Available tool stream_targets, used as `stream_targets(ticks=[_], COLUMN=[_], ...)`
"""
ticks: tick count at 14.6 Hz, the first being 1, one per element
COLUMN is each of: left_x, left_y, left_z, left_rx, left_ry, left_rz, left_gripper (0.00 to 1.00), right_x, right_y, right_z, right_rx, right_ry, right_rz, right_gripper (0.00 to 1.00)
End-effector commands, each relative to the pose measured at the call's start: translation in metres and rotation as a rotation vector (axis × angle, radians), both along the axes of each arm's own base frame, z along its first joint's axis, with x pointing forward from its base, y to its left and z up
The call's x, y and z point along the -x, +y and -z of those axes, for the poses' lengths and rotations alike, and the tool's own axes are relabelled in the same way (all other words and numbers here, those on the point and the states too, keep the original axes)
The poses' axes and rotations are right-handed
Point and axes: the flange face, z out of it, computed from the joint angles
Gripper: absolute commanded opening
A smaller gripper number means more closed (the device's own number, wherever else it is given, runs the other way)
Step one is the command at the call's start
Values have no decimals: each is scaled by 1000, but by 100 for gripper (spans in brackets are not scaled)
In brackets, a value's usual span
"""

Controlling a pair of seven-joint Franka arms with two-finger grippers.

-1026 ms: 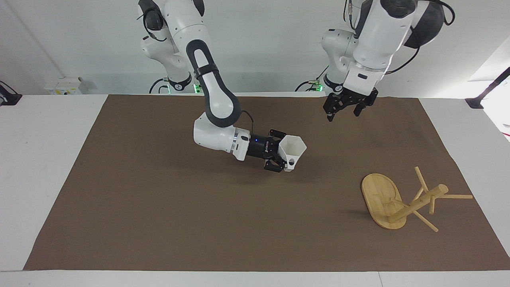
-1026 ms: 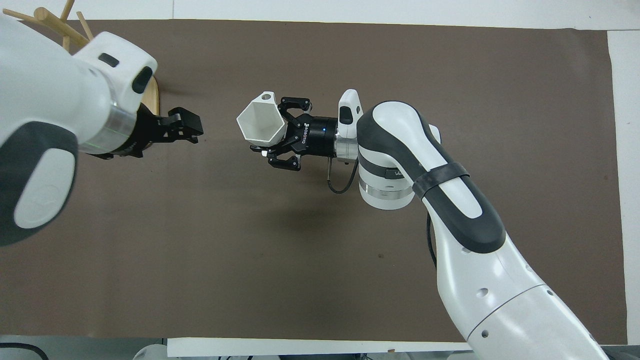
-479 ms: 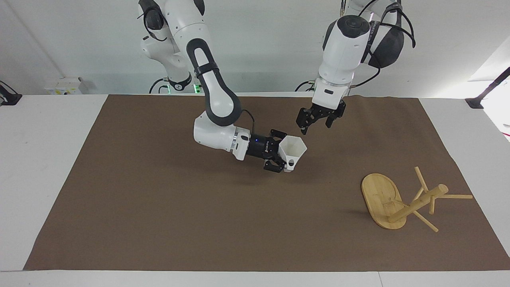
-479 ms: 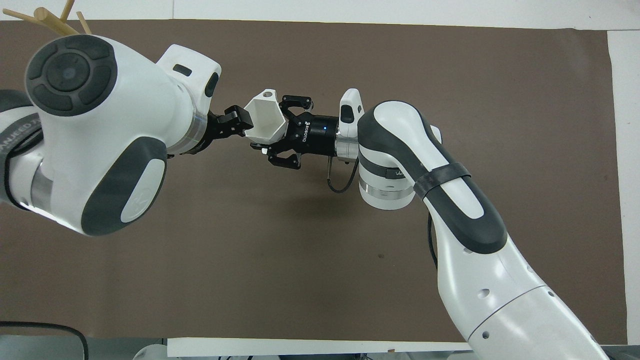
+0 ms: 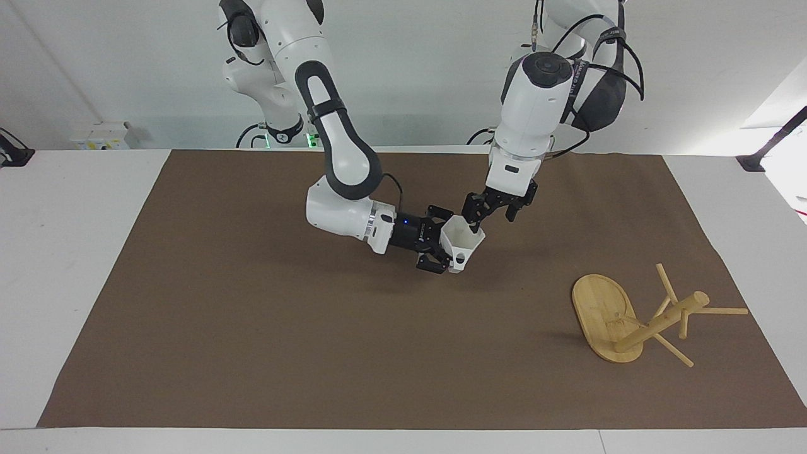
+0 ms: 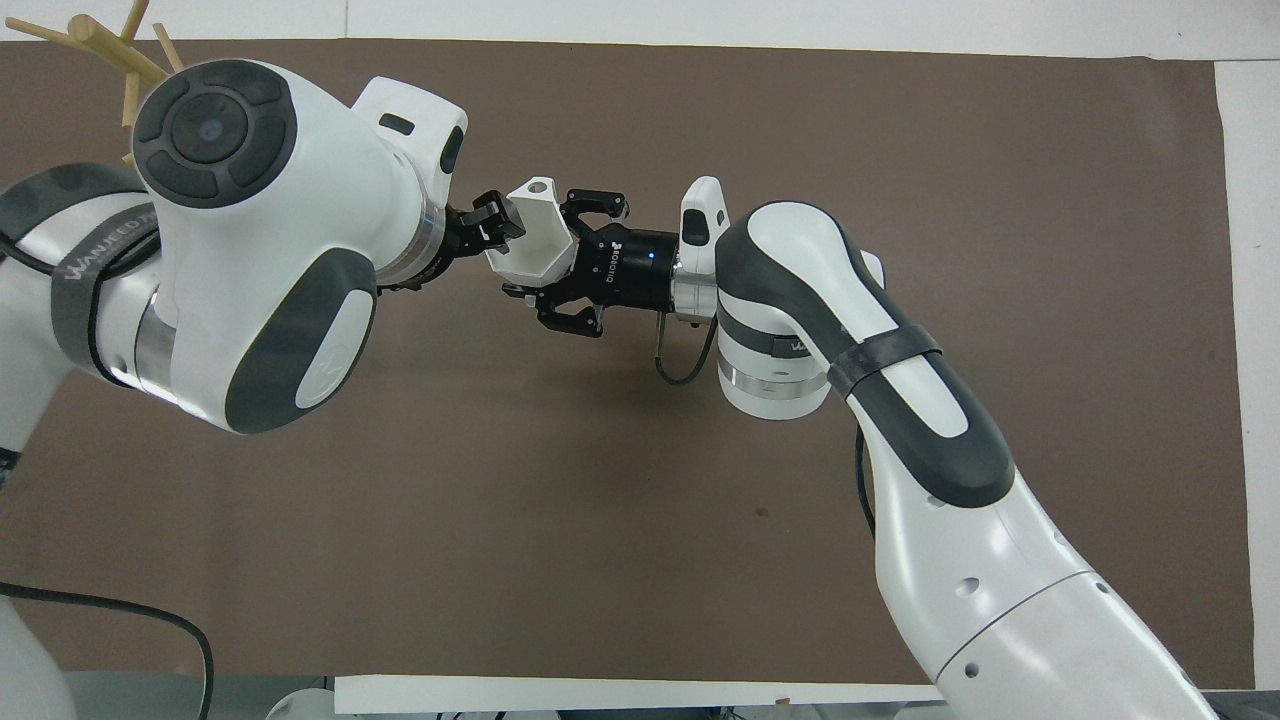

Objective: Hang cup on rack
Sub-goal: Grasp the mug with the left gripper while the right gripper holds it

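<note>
White plastic cup (image 5: 463, 243) pinched by right gripper (image 5: 441, 247) above the mat's middle | left gripper (image 5: 474, 214), a second ago clear, now at its rim, fingers wide open | handover likely | rack (image 5: 630, 318) lies toppled.

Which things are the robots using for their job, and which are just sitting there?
For the job:
- cup, held in the air by the right gripper
- left gripper, at the cup's rim

Just there:
- rack, tipped over on its side
- brown mat
- white table

Right tool (image 5: 449, 247) clamped; left tool (image 5: 474, 218) meets it.
</note>
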Motion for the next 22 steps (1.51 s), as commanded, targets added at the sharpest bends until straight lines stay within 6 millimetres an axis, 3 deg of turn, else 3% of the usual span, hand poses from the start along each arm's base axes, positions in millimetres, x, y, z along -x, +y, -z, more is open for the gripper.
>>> stream_targets(ticks=[1, 9, 10, 12, 14, 18, 20, 22], left_x=[0, -2, -3, -4, -5, -11, -20, -27], left_y=[-5, -10, -9, -9, -9, -1, 17, 47], left_z=[6, 2, 2, 0, 0, 1, 4, 0], left_rx=[12, 77, 77, 83, 87, 91, 121, 162], left_ry=[7, 4, 3, -6, -11, -23, -75, -143], left_rz=[-20, -39, -39, -43, -48, -75, -115, -166], left_gripper=[0, 0, 0, 0, 0, 0, 0, 0], right_x=[0, 0, 0, 0, -4, -22, -39, -52], right_y=[-1, -1, -1, -3, -11, -78, -140, -220], right_z=[-6, -7, -6, -5, -5, -2, -4, -3], right_rx=[-9, -11, -9, -7, -9, -40, 1, 85], right_ry=[16, 16, 17, 18, 22, 27, -1, -19], right_rz=[25, 24, 25, 27, 31, 1, -65, -109], right_gripper=[19, 22, 31, 99, 99, 99, 99, 99])
